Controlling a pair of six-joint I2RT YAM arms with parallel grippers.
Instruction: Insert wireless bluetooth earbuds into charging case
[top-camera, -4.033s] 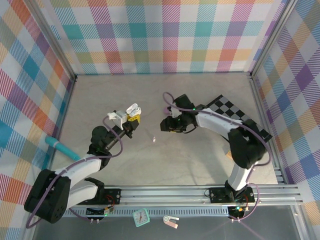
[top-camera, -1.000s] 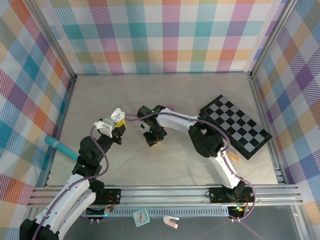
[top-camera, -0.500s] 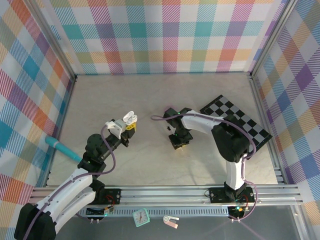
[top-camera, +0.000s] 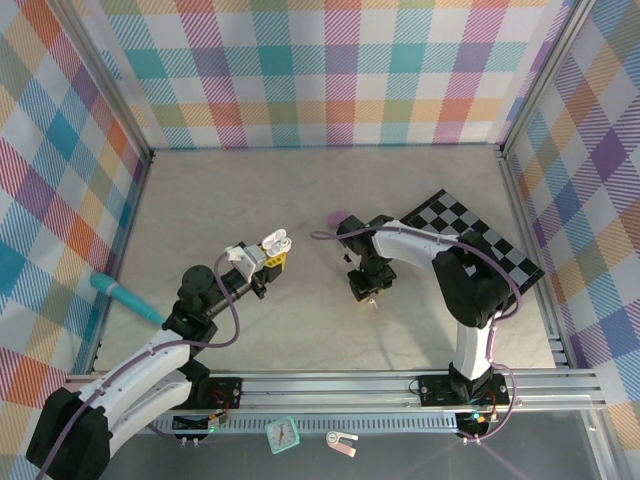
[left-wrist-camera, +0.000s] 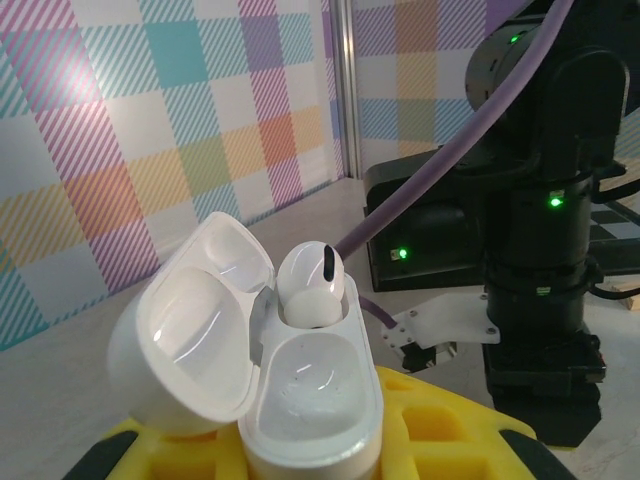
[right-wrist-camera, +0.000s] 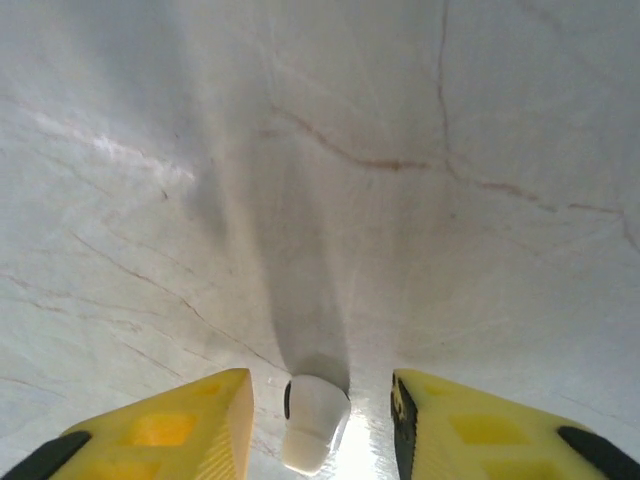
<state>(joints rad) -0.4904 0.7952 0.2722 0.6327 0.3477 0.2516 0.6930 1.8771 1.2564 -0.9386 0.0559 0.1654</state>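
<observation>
White plastic against pale marbled stone: an earbud (right-wrist-camera: 315, 422) lies on the surface (right-wrist-camera: 350, 150) at the bottom centre of my right wrist view, directly between the two yellow fingers of my right pincer (top-camera: 367, 290). Those fingers stand apart, with a gap showing on either side of the bud. Its long axis runs up and down that frame, along the slot between the fingers, so closing should catch it across its narrow width. My left pincer (top-camera: 262, 255), left of centre in the overhead view, is clamped on the open charging case (left-wrist-camera: 310, 400). A second earbud (left-wrist-camera: 310, 285) sits in the far socket and the near socket is empty. My right arm is nearer the loose bud, and the case waits well apart to its left.
</observation>
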